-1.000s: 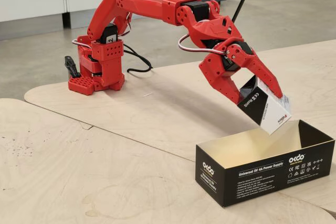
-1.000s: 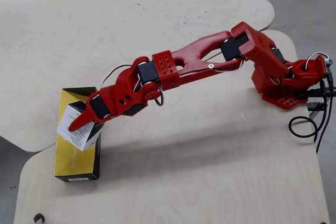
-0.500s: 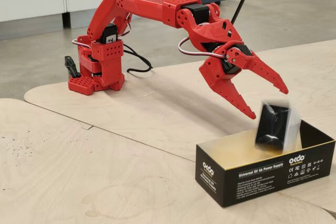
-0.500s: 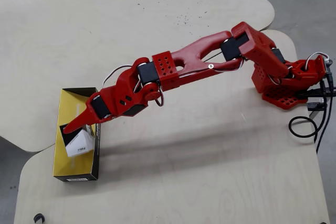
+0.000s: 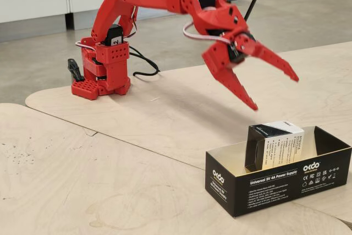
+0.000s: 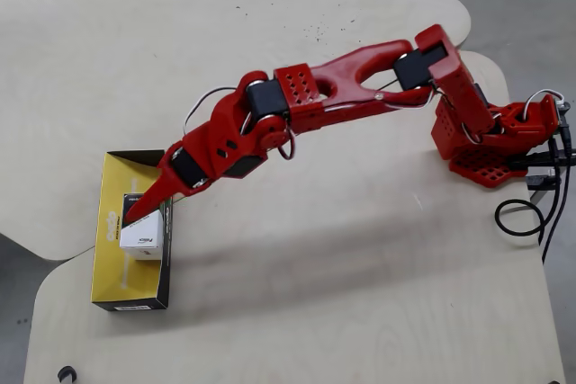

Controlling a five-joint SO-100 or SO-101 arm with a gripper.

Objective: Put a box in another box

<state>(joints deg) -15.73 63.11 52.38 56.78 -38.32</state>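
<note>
- Where the small box (image 5: 273, 145) sits inside the long box (image 5: 278, 179), its lower part is hidden behind the near wall in my fixed view; only the top half shows, upright.
- Overhead: the fingers (image 6: 144, 210) overlap the small box (image 6: 142, 236), so I can't see its far edge there. It stands against the long box's right wall in that view, around mid-length.
- Fingers (image 5: 275, 92) spread wide, holding nothing, hanging above the long box, clear of the carton.
- Readable on the long box front: "Universal 5V 4A Power Supply" plus a logo that looks like "okdo", repeated on the end panel. Bullet text below is too small to read.
- Small box's white side carries fine print, illegible. A short word on its top in the overhead view, can't make it out.
- Long box (image 6: 106, 222) inside reads yellow from overhead.
- Tabletop (image 5: 82, 169) is pale plywood; the arm base's cable (image 6: 531, 218) runs out of frame at right.
</note>
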